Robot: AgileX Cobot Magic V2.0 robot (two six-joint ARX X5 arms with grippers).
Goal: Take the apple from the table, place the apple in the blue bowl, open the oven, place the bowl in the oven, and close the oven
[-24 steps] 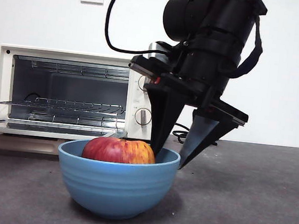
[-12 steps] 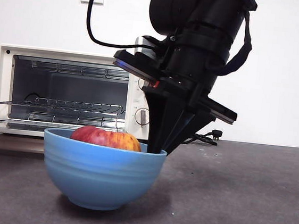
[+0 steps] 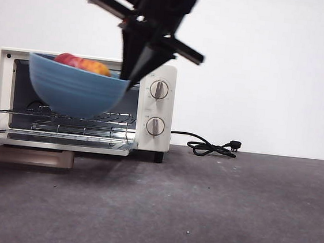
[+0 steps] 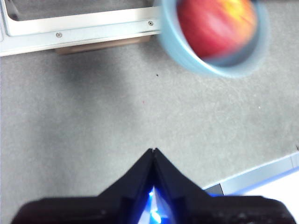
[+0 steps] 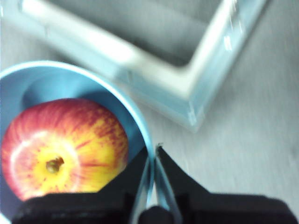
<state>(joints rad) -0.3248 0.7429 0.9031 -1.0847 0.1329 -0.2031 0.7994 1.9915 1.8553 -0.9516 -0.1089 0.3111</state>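
The blue bowl (image 3: 75, 89) hangs tilted in the air in front of the open oven (image 3: 83, 101), with the red and yellow apple (image 3: 81, 63) lying in it. My right gripper (image 3: 133, 75) is shut on the bowl's rim (image 5: 150, 172), one jaw inside and one outside; the apple (image 5: 63, 147) lies close beside the inner jaw. The oven's door (image 3: 55, 140) is folded down flat. My left gripper (image 4: 153, 151) is shut on nothing, low over the table (image 4: 117, 116); the bowl (image 4: 212, 35) with the apple shows blurred beyond it.
The oven's wire rack (image 3: 70, 113) sits at mid height inside the cavity. Two knobs (image 3: 156, 107) are on its right panel. A black cord and plug (image 3: 208, 147) lie on the table right of the oven. The lowered door rests over a wooden block (image 3: 28, 155).
My right gripper has lifted the bowl with the apple off the table and carried it up and left, to the front of the open oven cavity.
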